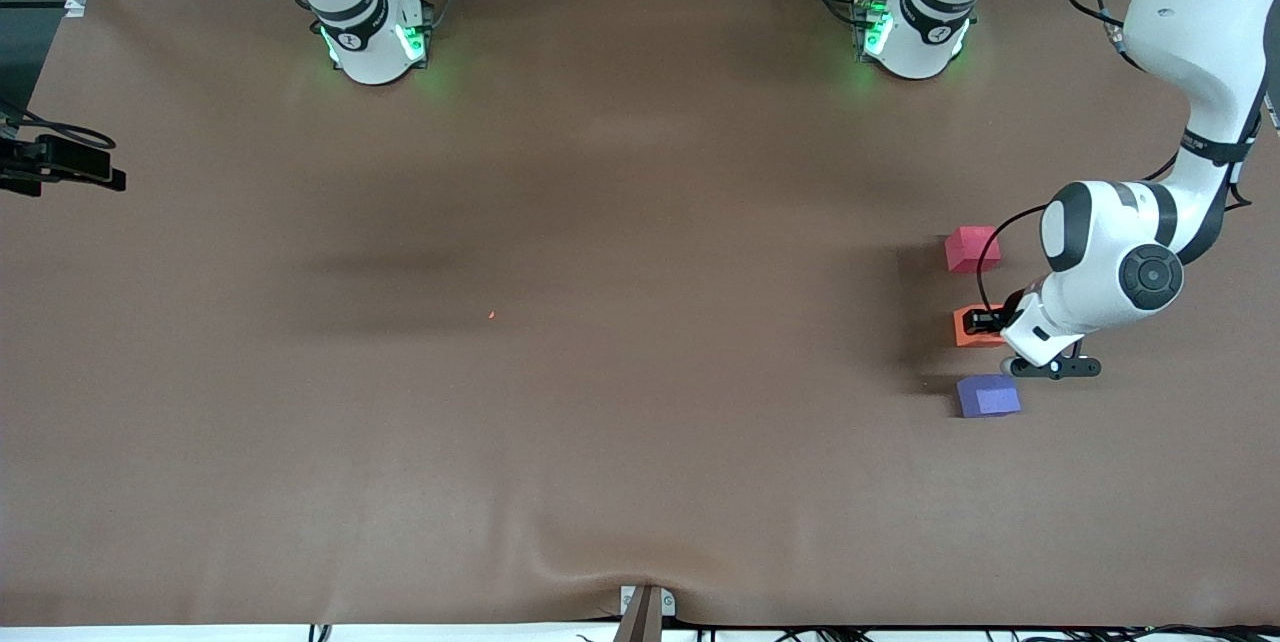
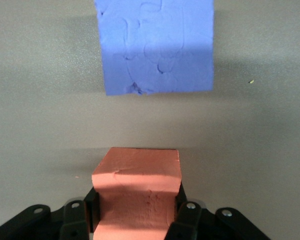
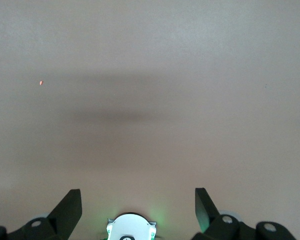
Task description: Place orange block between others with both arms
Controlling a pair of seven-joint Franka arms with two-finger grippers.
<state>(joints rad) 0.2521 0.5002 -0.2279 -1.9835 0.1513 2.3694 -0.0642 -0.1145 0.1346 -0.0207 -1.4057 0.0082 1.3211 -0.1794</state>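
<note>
The orange block point(image 1: 966, 328) point(image 2: 137, 182) sits in line between the pinkish-red cube point(image 1: 972, 249) and the purple-blue cube point(image 1: 988, 395) point(image 2: 155, 47), toward the left arm's end of the table. My left gripper point(image 1: 986, 322) point(image 2: 136, 215) is shut on the orange block, one black finger pressed against each side. I cannot tell whether the block touches the cloth. The pinkish-red cube is hidden in the left wrist view. My right gripper point(image 3: 137, 192) hangs open and holds nothing, high over bare brown cloth near its own base; its fingers show at the left edge of the front view.
The brown cloth point(image 1: 600, 372) covers the whole table. My black right gripper juts in at the right arm's end. A small bracket point(image 1: 645, 607) stands at the edge nearest the front camera. A tiny red speck point(image 1: 491, 315) lies mid-table.
</note>
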